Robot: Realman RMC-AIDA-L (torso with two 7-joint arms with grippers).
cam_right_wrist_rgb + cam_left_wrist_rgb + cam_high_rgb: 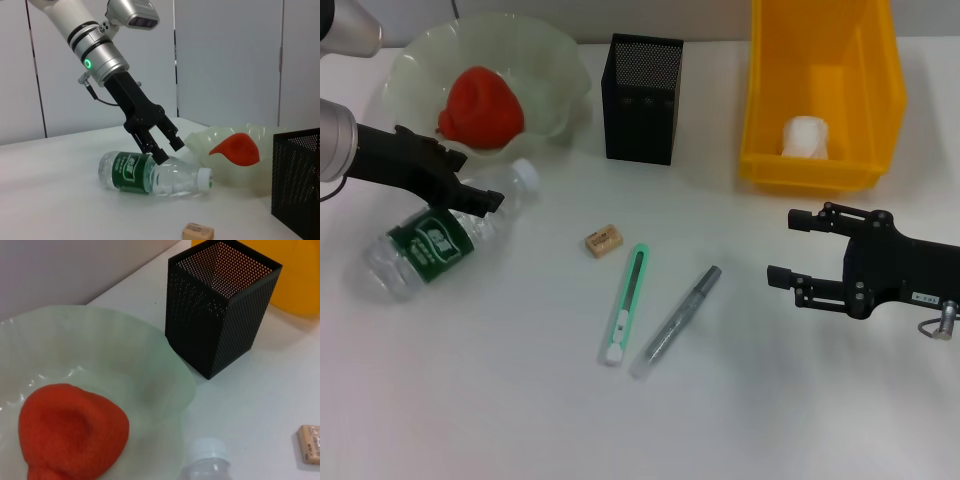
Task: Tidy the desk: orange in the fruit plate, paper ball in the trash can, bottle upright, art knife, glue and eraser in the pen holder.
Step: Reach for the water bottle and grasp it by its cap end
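My left gripper (480, 195) is matt black, on a glossy silver arm (100, 52). The bottle (435, 240) is clear, shiny plastic with a white ribbed cap. The fruit plate (555, 65) looks like frosted translucent plastic, the pen holder (642, 97) perforated black metal mesh, the trash can (820, 60) smooth glossy yellow plastic. The orange (482, 108) has a dull, finely pitted skin.

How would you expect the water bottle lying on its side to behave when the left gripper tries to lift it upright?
The bottle is round and lying flat, so it may roll if nudged. It looks empty and clear, so probably light, with thin walls that could dent under a squeeze. The left gripper is open over its middle; the smooth plastic might slip while pivoting.
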